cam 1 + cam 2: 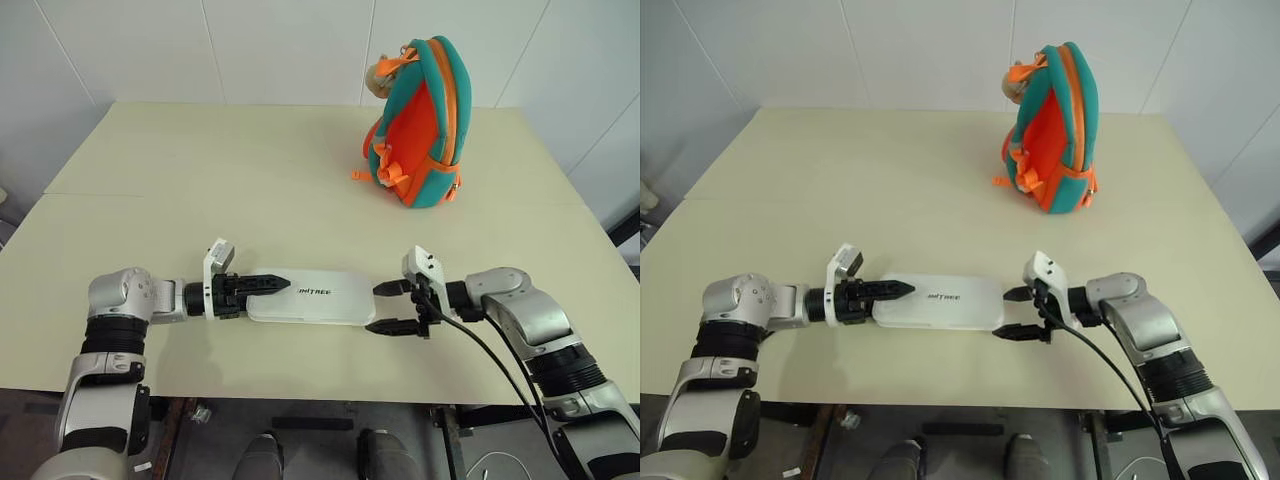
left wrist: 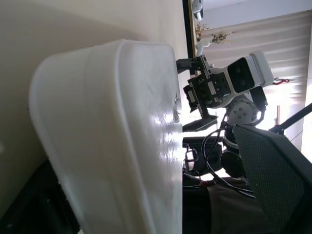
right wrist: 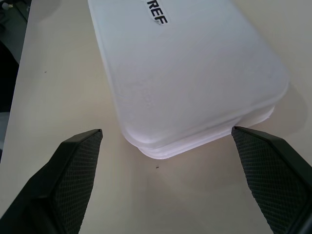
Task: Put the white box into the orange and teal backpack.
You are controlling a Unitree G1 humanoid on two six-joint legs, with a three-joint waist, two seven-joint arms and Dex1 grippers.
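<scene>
Two grippers flank the white box (image 1: 312, 296), one at each short end. Box lies flat on the cream table (image 1: 200, 180), near the front edge, long side running across, dark lettering facing up.

Left gripper (image 1: 262, 284): comes in level at the box's left end, black fingers reaching over that end's top face. Whether they touch the lid, I cannot tell. Fingers look parted around the box end rather than pressed together; the wrist view shows the box's rounded end looming close.

Right gripper (image 1: 395, 306): at the box's right end, fingers spread wide, one tip beside the far corner, the other beside the near corner. Right wrist view shows both textured fingers (image 3: 73, 165) standing either side of the rounded end, bare table between them and the box. Nothing pinched.

Orange and teal backpack (image 1: 425, 125): well beyond the box, toward the far right of the table, standing upright, orange straps hanging.
</scene>
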